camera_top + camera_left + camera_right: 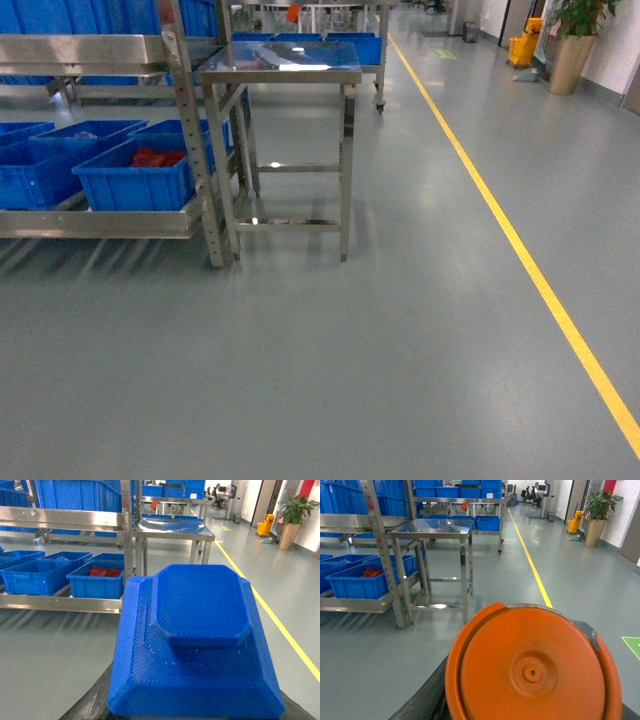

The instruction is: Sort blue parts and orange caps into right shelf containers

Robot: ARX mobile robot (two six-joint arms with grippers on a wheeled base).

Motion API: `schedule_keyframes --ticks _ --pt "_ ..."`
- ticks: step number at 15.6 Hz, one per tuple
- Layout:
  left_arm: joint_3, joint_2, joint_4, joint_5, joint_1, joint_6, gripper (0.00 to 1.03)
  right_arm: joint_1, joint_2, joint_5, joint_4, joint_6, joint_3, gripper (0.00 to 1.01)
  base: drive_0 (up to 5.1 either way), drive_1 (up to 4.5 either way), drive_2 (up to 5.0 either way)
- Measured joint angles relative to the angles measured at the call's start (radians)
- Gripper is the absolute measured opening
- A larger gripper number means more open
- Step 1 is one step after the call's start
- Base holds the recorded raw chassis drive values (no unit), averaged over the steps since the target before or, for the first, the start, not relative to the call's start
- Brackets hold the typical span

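Steel table (280, 58); yellow floor line (520, 250); potted plant (572, 40)

Little of the robot shows. The right gripper's black finger (427, 695) is ribbed and straight-edged, peeking out below the orange cap (532, 670) at both lower corners. The left gripper's black finger (95, 700) looks alike: ribbed, dark, straight-edged.

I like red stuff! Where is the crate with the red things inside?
The crate with red things sits on the low shelf at the left of the head view, beside the steel table.
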Motion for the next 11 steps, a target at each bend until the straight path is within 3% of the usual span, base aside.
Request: schedule_keyframes --ticks 11 --pt "0.0 0.0 0.003 0.0 0.0 0.0 0.42 0.0 0.0 0.0 0.005 0.0 0.0 0.46 0.0 4.27 -4.3"
